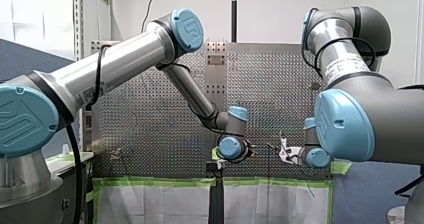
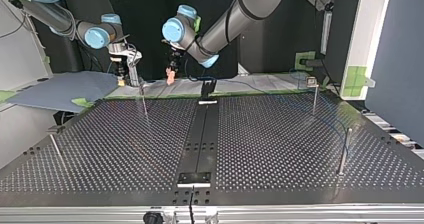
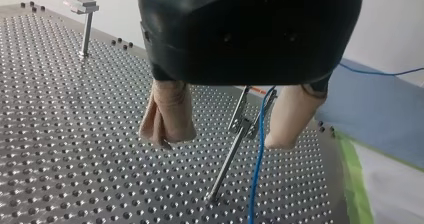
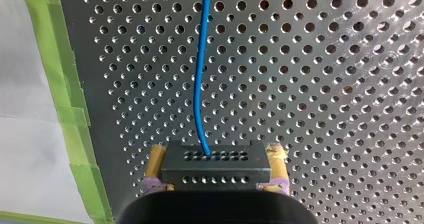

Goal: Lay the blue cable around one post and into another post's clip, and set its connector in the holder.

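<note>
In the right wrist view my right gripper (image 4: 216, 173) is shut on the black connector (image 4: 215, 161), yellow pads on both its sides. The blue cable (image 4: 200, 84) runs from the connector straight ahead over the perforated table. In the left wrist view my left gripper (image 3: 220, 141) is open, its beige pads (image 3: 167, 114) spread either side of a thin post with a clip (image 3: 245, 119). The blue cable (image 3: 259, 154) passes by that clip and hangs down between the fingers. In the top view my left gripper (image 2: 171, 74) and my right gripper (image 2: 122, 69) hover close together by the post (image 2: 144, 101).
A black holder (image 2: 207, 90) stands at the table's far edge in the top view, and a black block (image 2: 194, 179) at its near edge. More posts stand at the view's right (image 2: 315, 96) (image 2: 345, 151) and left (image 2: 56, 151). Green tape (image 4: 75, 129) lines the table's edge.
</note>
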### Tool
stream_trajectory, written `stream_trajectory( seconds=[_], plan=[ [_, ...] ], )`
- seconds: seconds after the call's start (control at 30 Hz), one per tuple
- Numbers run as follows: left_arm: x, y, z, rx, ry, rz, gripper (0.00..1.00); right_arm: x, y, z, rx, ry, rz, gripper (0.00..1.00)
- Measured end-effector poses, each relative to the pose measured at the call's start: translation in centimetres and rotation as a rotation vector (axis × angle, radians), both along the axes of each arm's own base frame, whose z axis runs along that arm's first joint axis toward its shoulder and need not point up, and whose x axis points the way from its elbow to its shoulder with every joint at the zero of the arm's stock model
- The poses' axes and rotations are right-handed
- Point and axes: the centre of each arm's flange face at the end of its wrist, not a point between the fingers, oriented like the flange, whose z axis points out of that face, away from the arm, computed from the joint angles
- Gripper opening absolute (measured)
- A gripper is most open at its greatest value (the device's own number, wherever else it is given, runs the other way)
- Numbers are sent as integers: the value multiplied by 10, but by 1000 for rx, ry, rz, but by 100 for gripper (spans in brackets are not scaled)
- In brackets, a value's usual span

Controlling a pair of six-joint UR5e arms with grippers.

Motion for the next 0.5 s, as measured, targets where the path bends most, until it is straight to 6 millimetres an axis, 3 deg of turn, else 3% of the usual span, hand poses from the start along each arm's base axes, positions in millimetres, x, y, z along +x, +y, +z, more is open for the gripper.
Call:
stream_trajectory(
  seconds=[0.27, 0.5],
  plan=[
    [13, 2, 5, -3, -13, 42, 100, 0, 1, 0, 5, 3, 0, 4],
    [17, 1, -16, 48, 11, 53, 100, 0, 1, 0, 7, 2, 0, 4]
  ],
)
